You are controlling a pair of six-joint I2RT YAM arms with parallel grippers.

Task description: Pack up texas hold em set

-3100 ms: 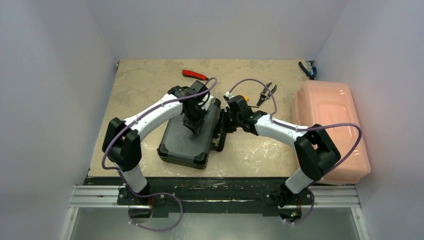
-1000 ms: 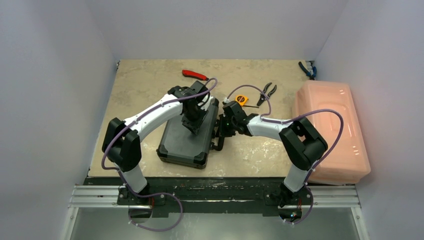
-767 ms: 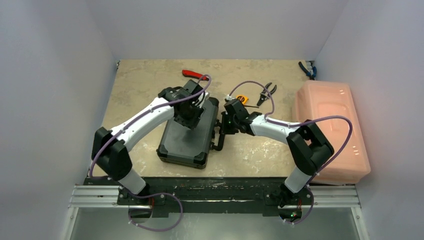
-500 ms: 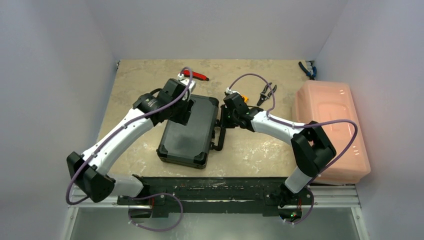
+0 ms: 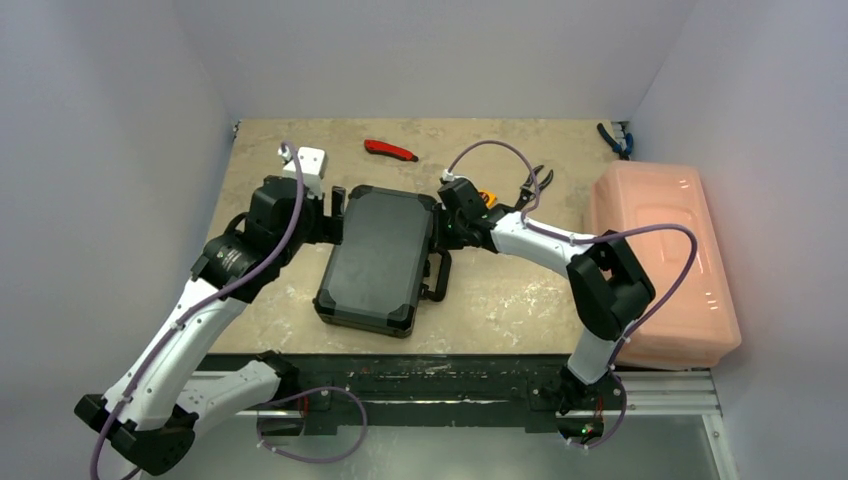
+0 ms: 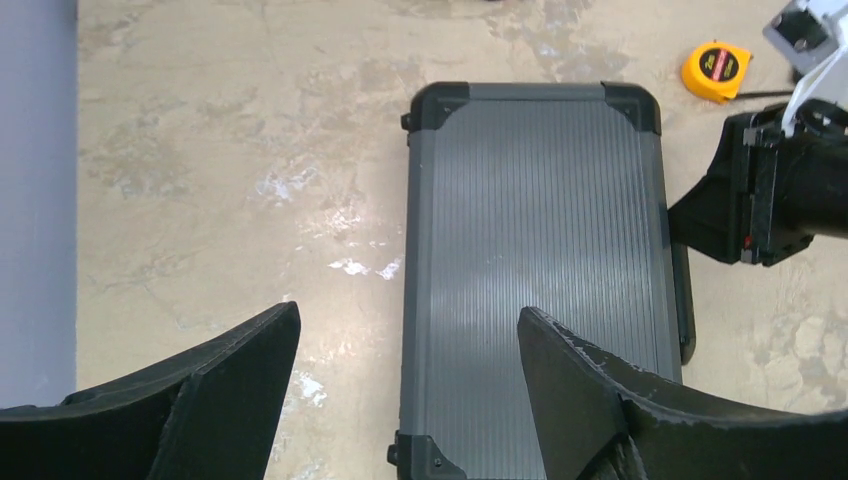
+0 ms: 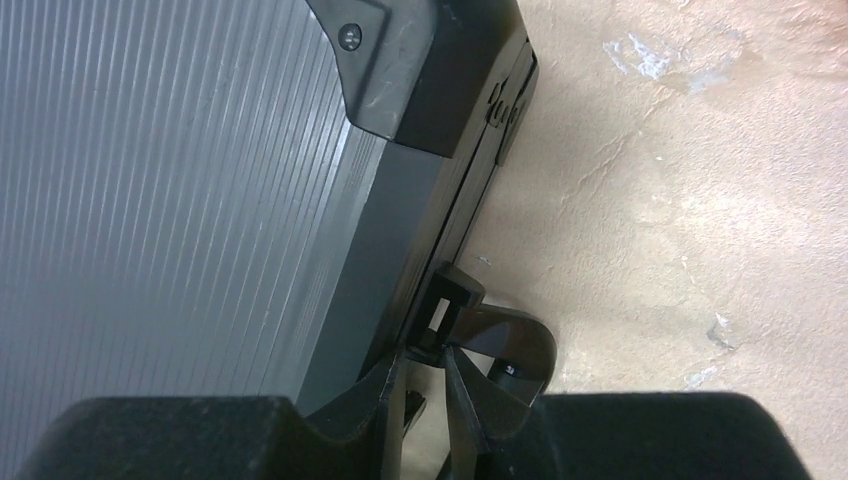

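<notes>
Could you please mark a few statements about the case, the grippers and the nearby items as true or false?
1. The black case lies closed on the table. True.
2. The left gripper is clamped on the case lid. False: its jaws stand wide open and hold nothing.
3. The yellow tape measure sits on top of the case. False: it lies on the table, just beyond a far corner of the case.
4. The right gripper is at the side of the case that carries the handle. True.
5. The pink bin is to the right of the case. True.
</notes>
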